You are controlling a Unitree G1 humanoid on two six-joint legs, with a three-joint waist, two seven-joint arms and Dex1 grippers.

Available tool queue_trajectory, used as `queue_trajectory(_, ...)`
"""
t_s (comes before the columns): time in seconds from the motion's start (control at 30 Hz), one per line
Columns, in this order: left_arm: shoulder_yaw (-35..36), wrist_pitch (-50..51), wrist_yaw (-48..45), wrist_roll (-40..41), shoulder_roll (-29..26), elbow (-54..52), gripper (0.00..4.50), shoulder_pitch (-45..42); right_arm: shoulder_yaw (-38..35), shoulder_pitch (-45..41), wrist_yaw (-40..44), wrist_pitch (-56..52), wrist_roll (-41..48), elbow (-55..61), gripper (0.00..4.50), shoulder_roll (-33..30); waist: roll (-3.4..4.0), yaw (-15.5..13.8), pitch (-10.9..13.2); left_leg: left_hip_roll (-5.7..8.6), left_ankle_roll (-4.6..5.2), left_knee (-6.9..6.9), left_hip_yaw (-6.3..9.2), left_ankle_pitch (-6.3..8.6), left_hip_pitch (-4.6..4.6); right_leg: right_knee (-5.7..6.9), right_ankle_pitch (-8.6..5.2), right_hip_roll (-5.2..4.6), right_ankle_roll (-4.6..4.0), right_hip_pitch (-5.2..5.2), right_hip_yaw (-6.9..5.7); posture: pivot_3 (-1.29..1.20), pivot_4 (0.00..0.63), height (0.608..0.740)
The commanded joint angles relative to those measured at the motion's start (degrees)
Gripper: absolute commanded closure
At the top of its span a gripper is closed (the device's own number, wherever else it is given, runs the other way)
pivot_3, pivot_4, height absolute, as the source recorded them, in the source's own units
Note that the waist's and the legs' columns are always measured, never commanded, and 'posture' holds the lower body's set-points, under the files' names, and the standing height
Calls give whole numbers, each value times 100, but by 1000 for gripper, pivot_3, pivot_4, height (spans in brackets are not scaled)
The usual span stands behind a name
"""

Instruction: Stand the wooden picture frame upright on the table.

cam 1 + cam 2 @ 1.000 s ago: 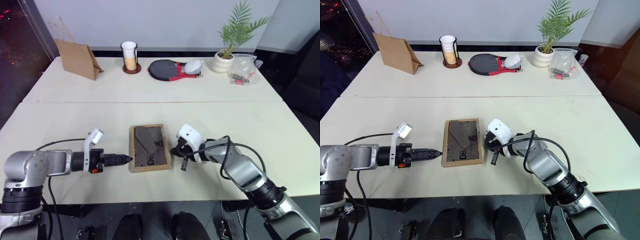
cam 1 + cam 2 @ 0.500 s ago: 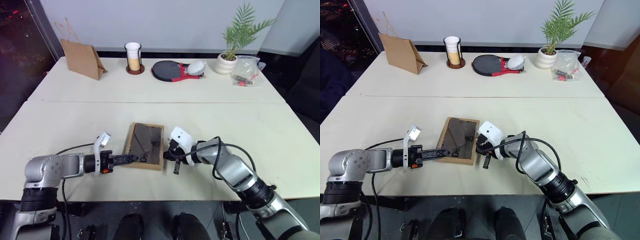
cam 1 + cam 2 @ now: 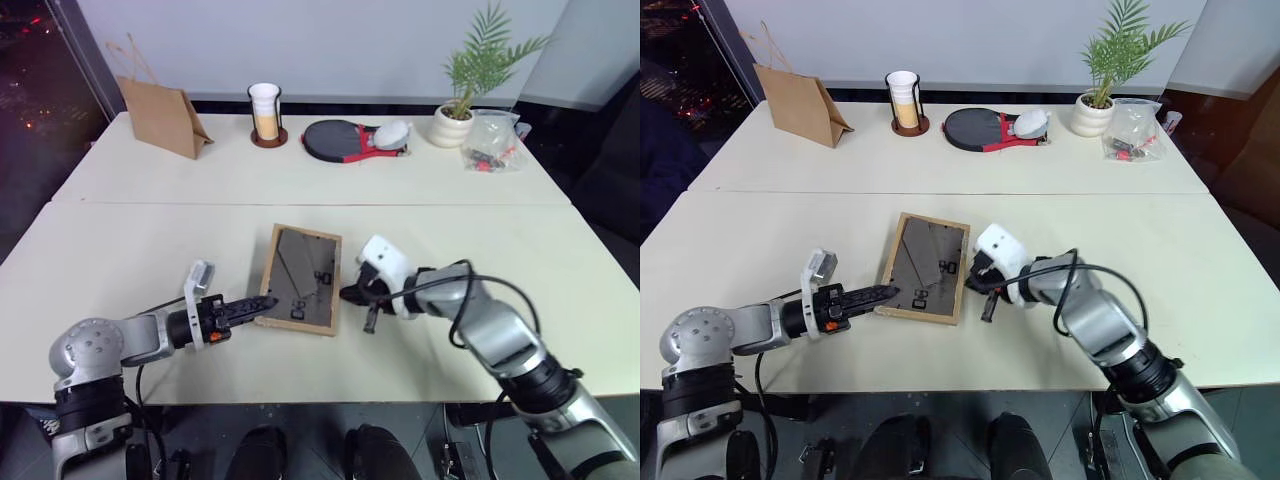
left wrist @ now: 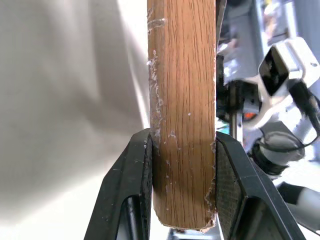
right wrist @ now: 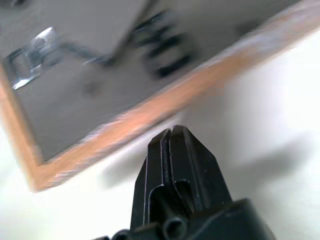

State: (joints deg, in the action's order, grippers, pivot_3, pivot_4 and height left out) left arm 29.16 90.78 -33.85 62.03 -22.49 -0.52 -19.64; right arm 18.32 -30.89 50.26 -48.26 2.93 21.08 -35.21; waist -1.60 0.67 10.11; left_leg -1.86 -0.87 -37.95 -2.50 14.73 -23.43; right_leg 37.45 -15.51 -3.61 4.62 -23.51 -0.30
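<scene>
The wooden picture frame [image 3: 300,277] lies back side up in the middle of the table [image 3: 150,250], turned askew, with its dark fold-out stand and label showing. My left gripper [image 3: 262,303] reaches in level from the left and is shut on the frame's left edge near the front corner. In the left wrist view the fingers [image 4: 142,165] clamp the light-wood edge [image 4: 182,100] from both sides. My right gripper [image 3: 369,322] is shut with nothing in it. It points down just off the frame's right edge, and in the right wrist view its tips [image 5: 171,135] hang beside the wooden rim [image 5: 150,112].
Along the far side stand a brown paper bag [image 3: 158,115], a cup in a holder [image 3: 264,112], a table tennis paddle [image 3: 335,140], a potted plant [image 3: 460,105] and a clear plastic bag [image 3: 490,140]. A seam [image 3: 300,204] crosses the table behind the frame.
My left gripper moved in and shut on the frame's left edge, and the frame has turned clockwise. My right gripper rose and drew slightly right, staying shut.
</scene>
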Motion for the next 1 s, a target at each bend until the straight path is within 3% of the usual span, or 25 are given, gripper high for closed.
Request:
queue_trajectory(0.03,485,170,241,739,142,-478,3460,6,-1063,-583,208,-279,638,220,4500,-208,3,10,3,1,0,0,-1,0,0,0,0,-3,0,0,0,0,150,740)
queue_trajectory(0.13,567,164,482,978,242,-538,3460,44,-1419,-1004,270,-576,1167,107,3730,-56,3,16,2,-2,-1,2,0,1,5,0,0,-4,-1,2,3,0,150,740)
queue_trajectory(0.33,432,-46,637,1229,265,-517,3460,209,-1507,-1584,295,-1053,2021,-156,794,508,3,17,2,-4,-1,14,3,0,4,-4,-1,-4,-2,-2,2,0,150,740)
queue_trajectory(0.4,371,-126,640,1270,261,-532,3460,257,-1353,-1659,282,-1111,2162,-285,60,683,3,18,2,-2,-1,14,1,0,2,-5,-1,-9,-3,-3,3,0,150,740)
queue_trajectory(0.67,105,-465,552,1416,209,-755,3460,538,-749,-1785,246,-851,2201,-1097,60,1097,3,25,2,2,-2,17,-1,1,-1,-17,-8,-21,-20,-4,3,0,150,740)
queue_trajectory(1.0,-171,-825,672,1643,112,-862,3460,731,-478,-1802,177,-808,2344,-1135,60,1331,3,26,2,3,-16,77,-8,-7,-4,-29,-3,-23,-11,-35,7,0,150,740)
